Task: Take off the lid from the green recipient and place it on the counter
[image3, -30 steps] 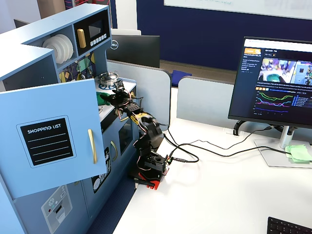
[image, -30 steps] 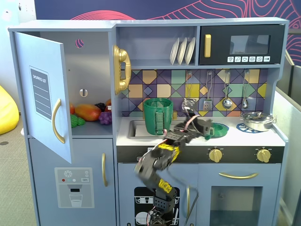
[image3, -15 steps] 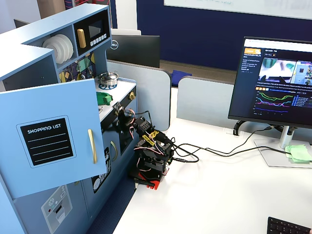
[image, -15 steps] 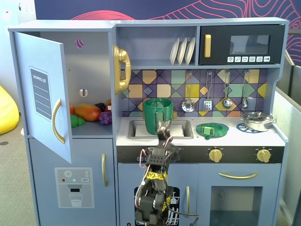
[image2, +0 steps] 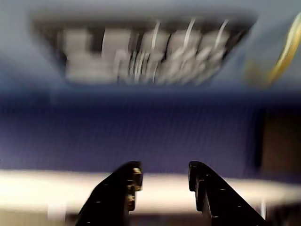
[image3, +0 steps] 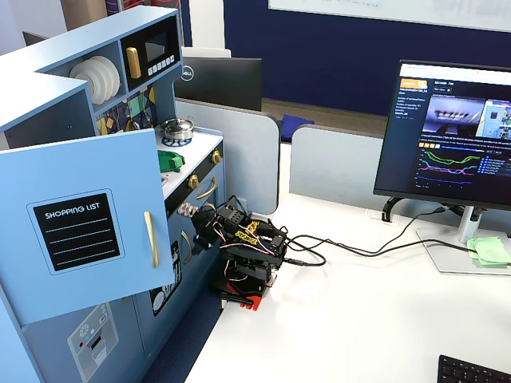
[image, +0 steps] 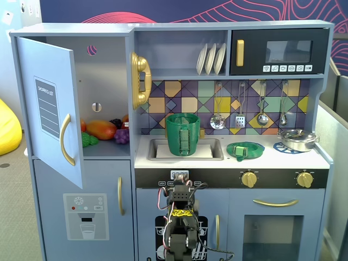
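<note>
The green recipient (image: 182, 134) stands upright in the sink recess (image: 209, 154) with its top open. The green lid (image: 246, 149) lies flat on the counter (image: 283, 160) to the right of the sink, strap handle up; it also shows in a fixed view (image3: 169, 161). My arm (image: 181, 217) is folded low in front of the kitchen, below the counter's edge, far from both. In the blurred wrist view my gripper (image2: 162, 172) is open and empty, with black fingers (image2: 123, 188) apart. The fridge door hides the recipient in the side fixed view.
A shiny metal pot (image: 298, 139) sits on the right burner. The fridge door (image: 51, 109) hangs open at the left, with toy food (image: 100, 129) inside. Utensils (image: 240, 111) hang above the counter. Cables (image3: 335, 247) and a monitor (image3: 455, 136) sit on the white table.
</note>
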Robot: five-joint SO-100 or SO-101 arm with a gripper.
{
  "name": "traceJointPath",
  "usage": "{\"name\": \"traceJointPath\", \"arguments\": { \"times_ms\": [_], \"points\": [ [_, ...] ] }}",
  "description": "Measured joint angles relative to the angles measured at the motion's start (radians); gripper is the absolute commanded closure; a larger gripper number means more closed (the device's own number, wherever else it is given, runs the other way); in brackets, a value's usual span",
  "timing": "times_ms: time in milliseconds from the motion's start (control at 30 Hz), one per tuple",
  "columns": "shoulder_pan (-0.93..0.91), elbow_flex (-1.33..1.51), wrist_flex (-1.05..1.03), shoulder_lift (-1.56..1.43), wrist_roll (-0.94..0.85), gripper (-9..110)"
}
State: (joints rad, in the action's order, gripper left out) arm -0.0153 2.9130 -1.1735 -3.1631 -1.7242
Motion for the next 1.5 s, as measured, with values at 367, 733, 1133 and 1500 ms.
{"name": "traceJointPath", "arguments": {
  "times_ms": [367,733,1133,1500],
  "points": [
    [0.052,0.089,-0.164,-0.023,0.098,101],
    [0.055,0.072,-0.186,-0.023,0.150,97],
    [0.055,0.067,-0.186,-0.023,0.169,97],
    [0.055,0.067,-0.186,-0.023,0.169,97]
  ]
}}
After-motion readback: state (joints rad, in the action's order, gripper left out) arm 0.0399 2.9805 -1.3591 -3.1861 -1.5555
